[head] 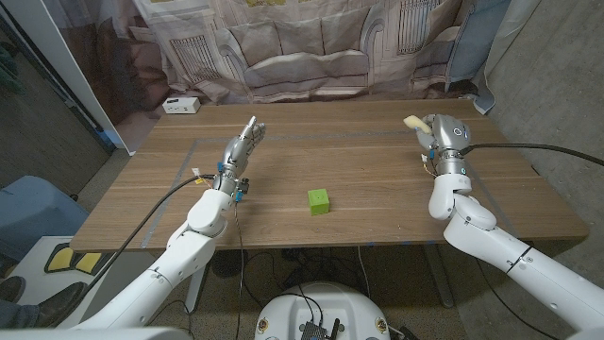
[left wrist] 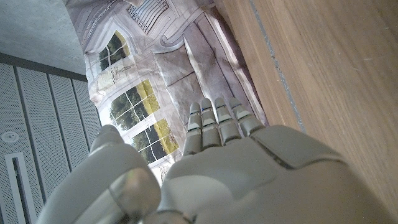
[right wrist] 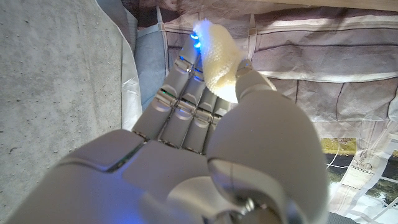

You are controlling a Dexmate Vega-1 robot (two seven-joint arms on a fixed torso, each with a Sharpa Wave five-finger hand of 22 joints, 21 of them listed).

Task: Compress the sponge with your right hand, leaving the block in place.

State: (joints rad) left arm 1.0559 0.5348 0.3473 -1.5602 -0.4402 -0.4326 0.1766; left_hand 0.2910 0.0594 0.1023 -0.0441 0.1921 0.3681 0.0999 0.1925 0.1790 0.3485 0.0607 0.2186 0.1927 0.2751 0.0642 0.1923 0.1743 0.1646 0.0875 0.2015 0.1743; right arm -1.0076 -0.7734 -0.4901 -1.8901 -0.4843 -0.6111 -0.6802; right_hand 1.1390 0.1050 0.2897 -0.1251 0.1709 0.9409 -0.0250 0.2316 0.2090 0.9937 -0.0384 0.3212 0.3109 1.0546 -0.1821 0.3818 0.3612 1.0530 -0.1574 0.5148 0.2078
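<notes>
Pale sponge [right wrist: 219, 59] pinched in raised right hand [right wrist: 205, 130], long axis across its fingers

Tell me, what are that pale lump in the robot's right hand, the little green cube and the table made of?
The sponge, pinched in the right hand, looks like soft, pale yellow foam: its surface is finely pitted and matte. The block is bright green with crisp edges and an even, dull finish, perhaps painted wood or plastic; I cannot tell which. The table looks like wood or wood veneer, with brown grain streaks and a low sheen.
</notes>
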